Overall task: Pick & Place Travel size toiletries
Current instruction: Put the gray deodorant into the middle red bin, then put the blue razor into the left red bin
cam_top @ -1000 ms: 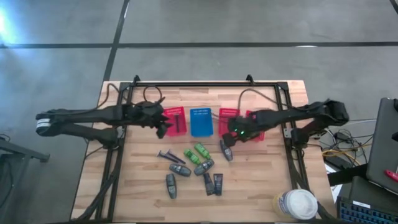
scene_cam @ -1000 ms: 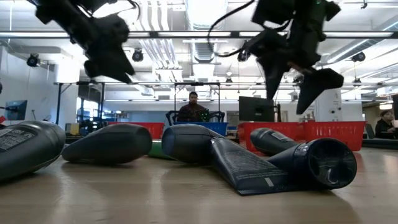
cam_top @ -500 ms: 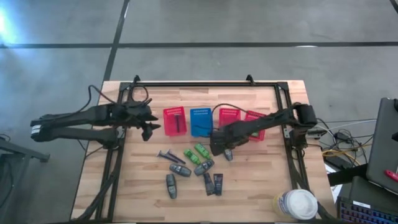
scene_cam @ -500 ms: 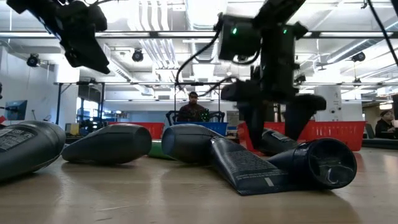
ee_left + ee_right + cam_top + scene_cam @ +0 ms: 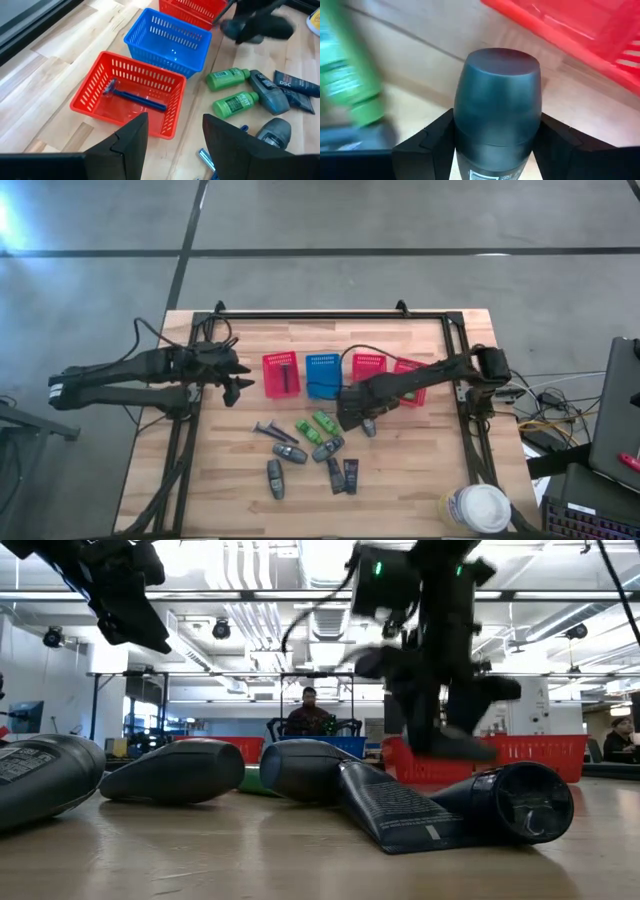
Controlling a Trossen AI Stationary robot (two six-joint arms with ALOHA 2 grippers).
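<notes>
My right gripper is shut on a dark grey tube just near of the right red baskets. My left gripper is open and empty, left of the left red basket, which holds a blue razor. A blue basket stands between the red ones. Two green tubes, several grey tubes, dark packets and two blue razors lie on the table's middle. My right gripper pinches the grey tube between its two fingers, which sit on opposite sides of the body below the rounded cap. The fingers point almost straight down. In the low view the tube lies about level, just off the table.
A white-lidded jar stands at the near right corner. Black frame rails run along the far edge and both sides. A fourth red basket lies partly under my right arm. A person sits in the room behind.
My left gripper has drawn back from over the left red basket toward the table's left. My right gripper has swung from over the right red baskets toward the left and down onto the grey tube, taken hold of it and raised it slightly.
</notes>
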